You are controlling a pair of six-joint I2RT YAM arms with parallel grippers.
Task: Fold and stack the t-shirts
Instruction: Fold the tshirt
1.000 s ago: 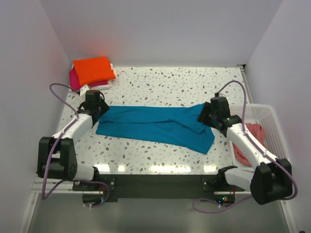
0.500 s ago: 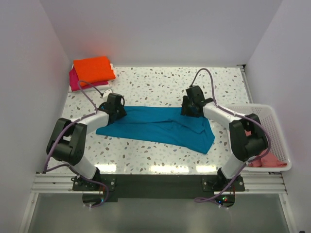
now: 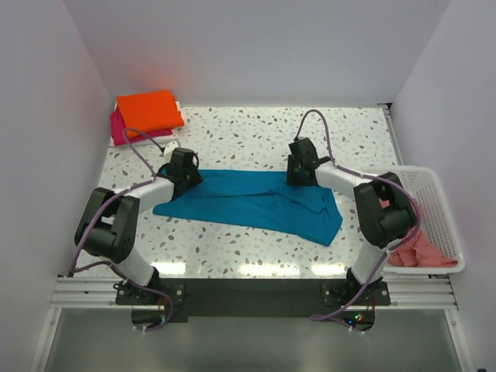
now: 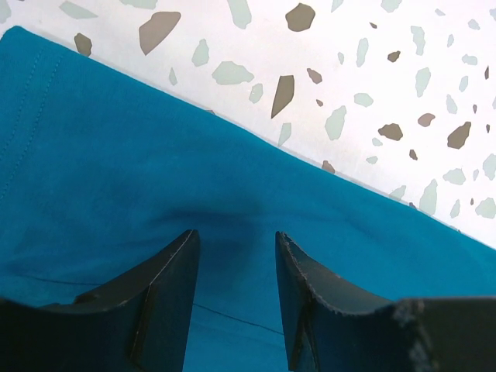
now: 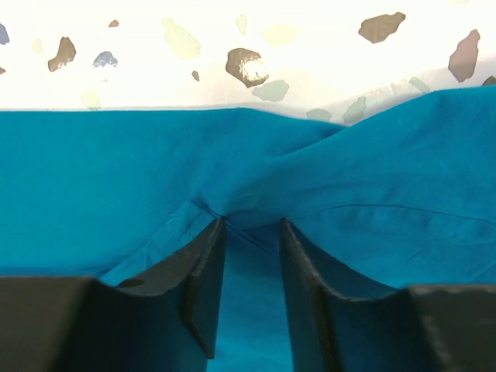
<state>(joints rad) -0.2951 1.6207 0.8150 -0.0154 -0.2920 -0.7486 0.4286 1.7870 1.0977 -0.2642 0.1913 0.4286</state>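
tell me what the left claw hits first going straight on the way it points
The teal t-shirt: the left claw points down at it, tips seemingly touching the cloth, with the speckled table just beneath.

Left gripper (image 4: 235,239) parted, tips on teal t-shirt (image 4: 116,155), speckled table (image 4: 364,70) beyond

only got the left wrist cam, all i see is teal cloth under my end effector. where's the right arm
Observer: The right end effector is down on the far edge of the same teal t-shirt, further right, jaws apart over a bunched ridge.
Operator: anything stacked yet
Observer: Yes, a folded orange t-shirt lies on a magenta t-shirt at the far left corner of the table.
Operator: any more to fold
Observer: Salmon pink cloth lies crumpled in the white mesh basket on the right.
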